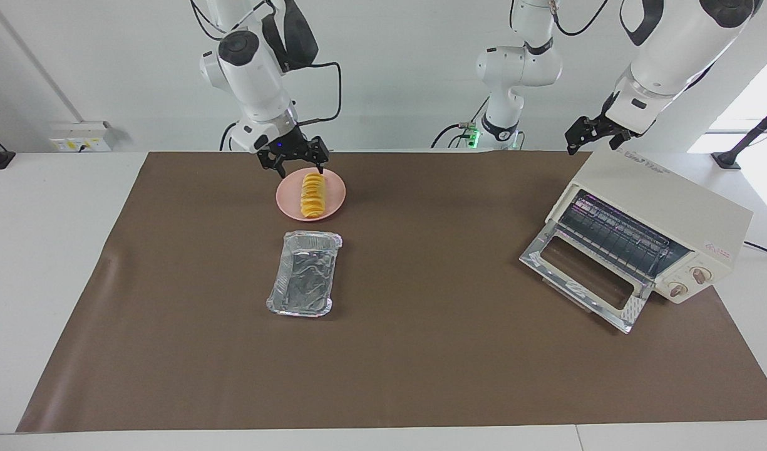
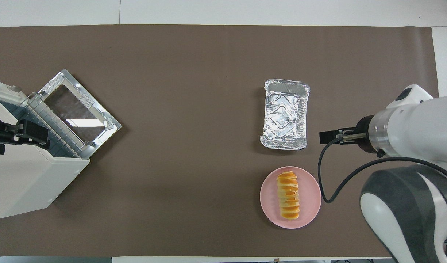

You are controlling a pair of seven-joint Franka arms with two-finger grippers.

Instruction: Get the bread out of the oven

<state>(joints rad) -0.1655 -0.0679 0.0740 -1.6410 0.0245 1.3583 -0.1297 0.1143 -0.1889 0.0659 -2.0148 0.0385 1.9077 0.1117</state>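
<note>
From my station, the job looked all but done. The bread (image 1: 313, 195) lay lengthwise on the pink plate (image 1: 289, 203), toward the right arm's end of the table (image 1: 421, 351), and nothing gripped it. The right hand (image 1: 298, 164) was moving high above the table, off to the plate's side, its fingers spread with nothing between them, which I read as a release already made.

The oven (image 1: 665, 207) sat toward the left arm's end of the table with its glass door (image 1: 580, 279) dropped flat open. I could see the wire rack (image 1: 615, 235) inside, and no loaf on it. The left hand (image 1: 593, 133) hovered over the oven's top corner nearest the robots; I could not tell how its fingers stood, and it held nothing I could make out.

The foil tray (image 1: 303, 274) sat farther from the robots than the plate, just apart from it and bare inside.

By my judgement, the bread was out of the oven and set down. What was left was small: perhaps shutting the oven door, though the task did not ask for that.
</note>
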